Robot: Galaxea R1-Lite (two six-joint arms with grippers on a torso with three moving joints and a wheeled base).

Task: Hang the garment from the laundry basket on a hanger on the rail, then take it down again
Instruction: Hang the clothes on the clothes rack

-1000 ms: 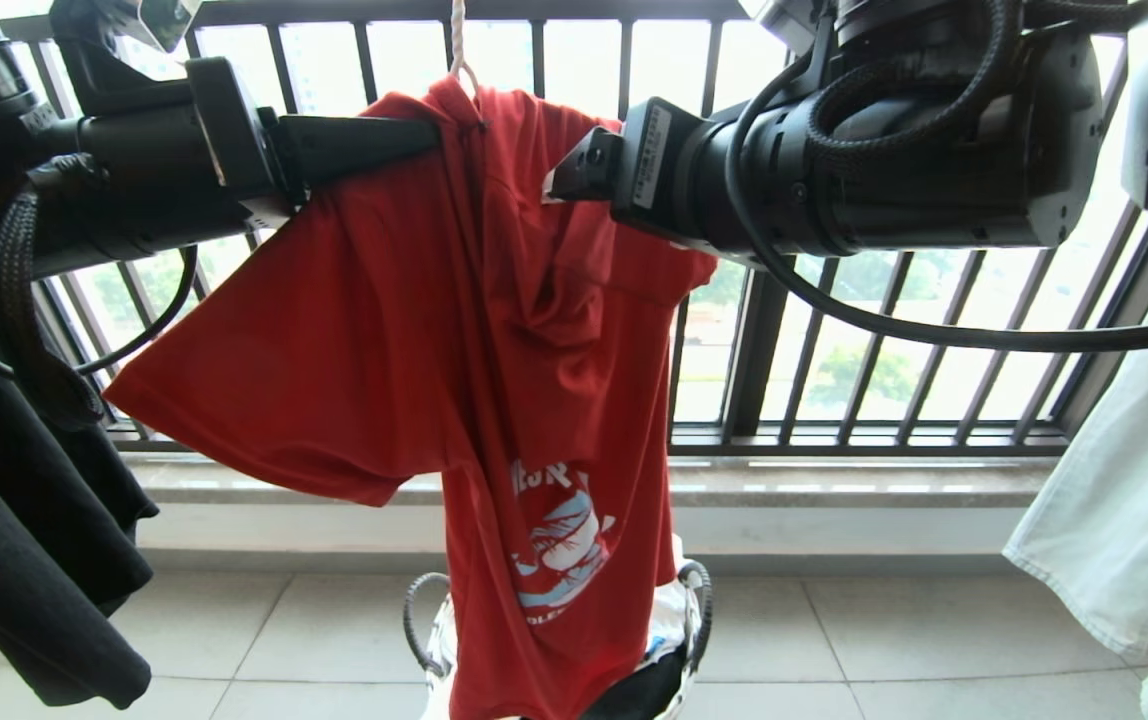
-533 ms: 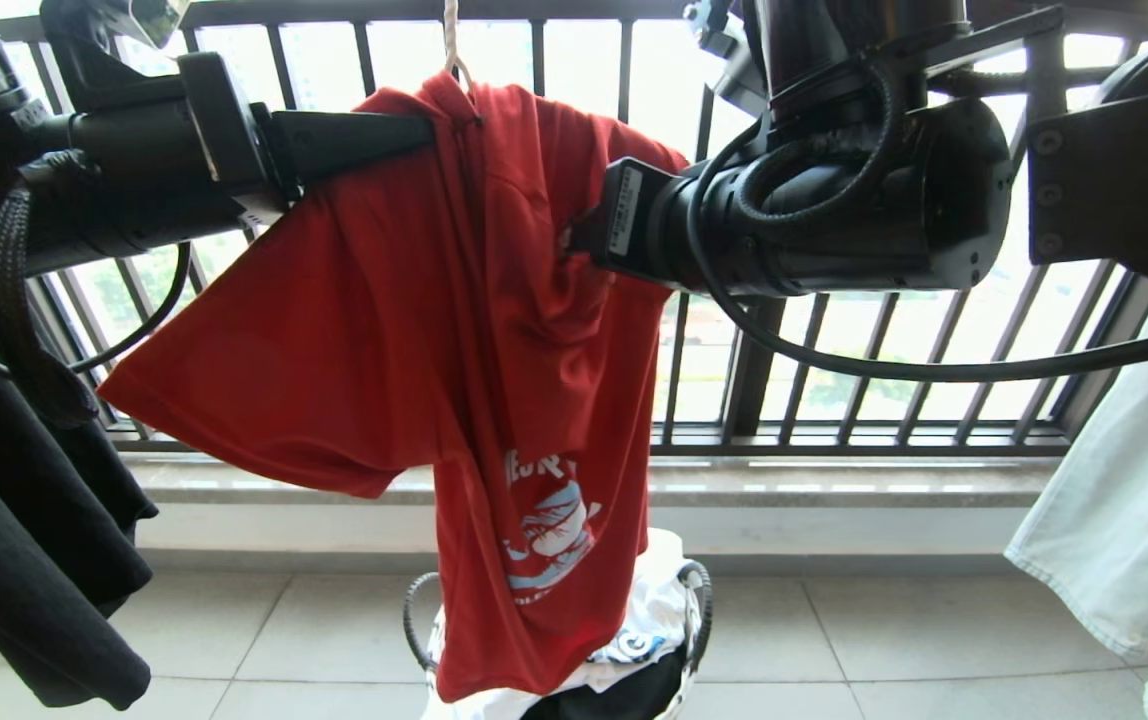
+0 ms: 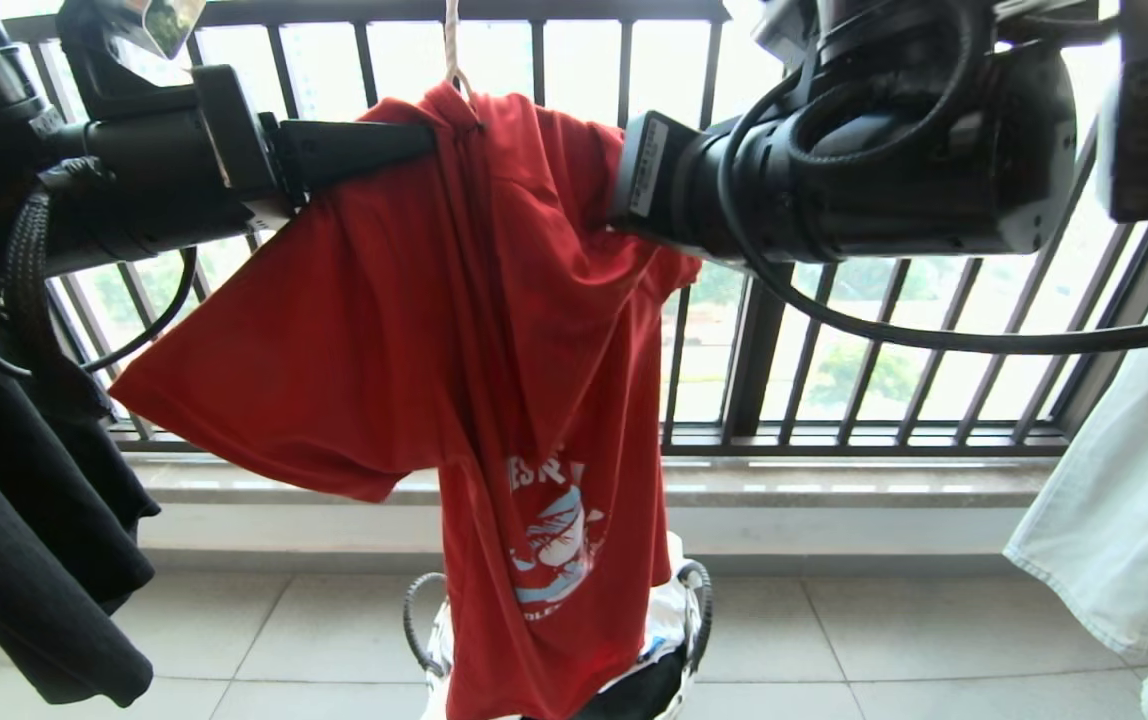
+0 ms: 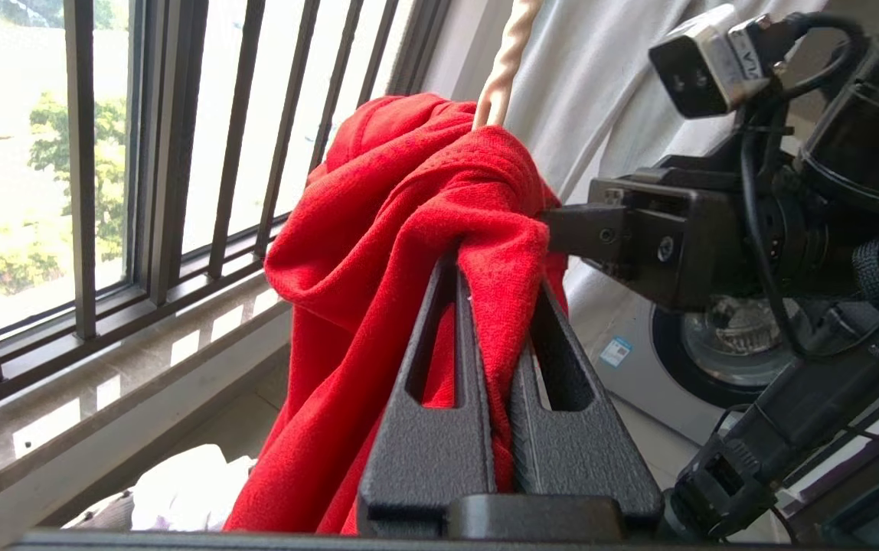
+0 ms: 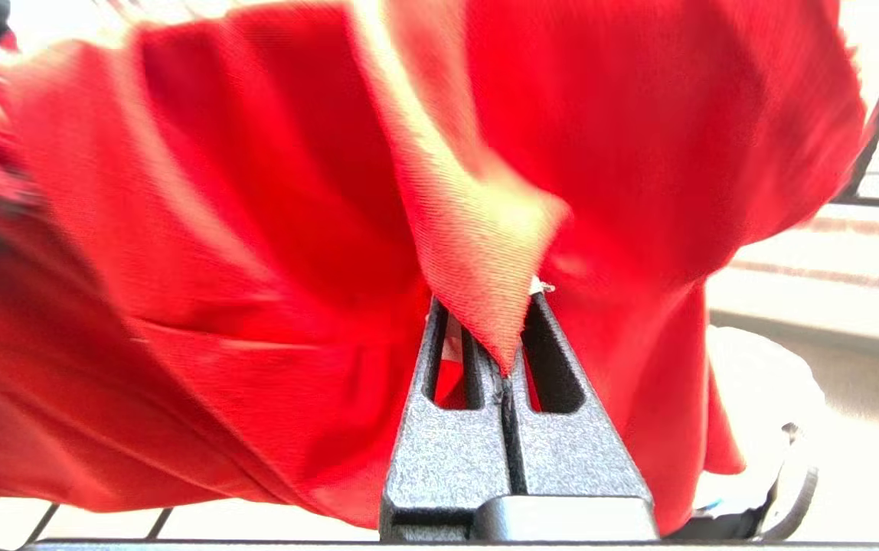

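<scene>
Red garment (image 3: 474, 330) hangs off the hanger (image 3: 453, 45), only the twisted white hook showing above the collar, in front of the black barred window railing (image 3: 834, 400). Chest print faces me low down; hem drops over the laundry basket (image 3: 694, 610) on the tiled floor (image 3: 884, 650). White and dark cloth sits in the basket.

My left gripper (image 3: 429, 140) comes in level from the left, pinching bunched fabric right at the collar, just beside the hook; in the left wrist view, cloth is wedged between the pressed-together fingers (image 4: 432, 428). My right gripper (image 5: 512, 337) comes in from the right at shoulder height, tips buried in fabric in the head view; right wrist view shows it clamped on a fold of the red cloth.

Surroundings: black garment hanging at far left, under my left arm. Pale grey garment (image 3: 1124, 500) hanging at far right. My right arm's body and cable block much of the upper right of the head view.
</scene>
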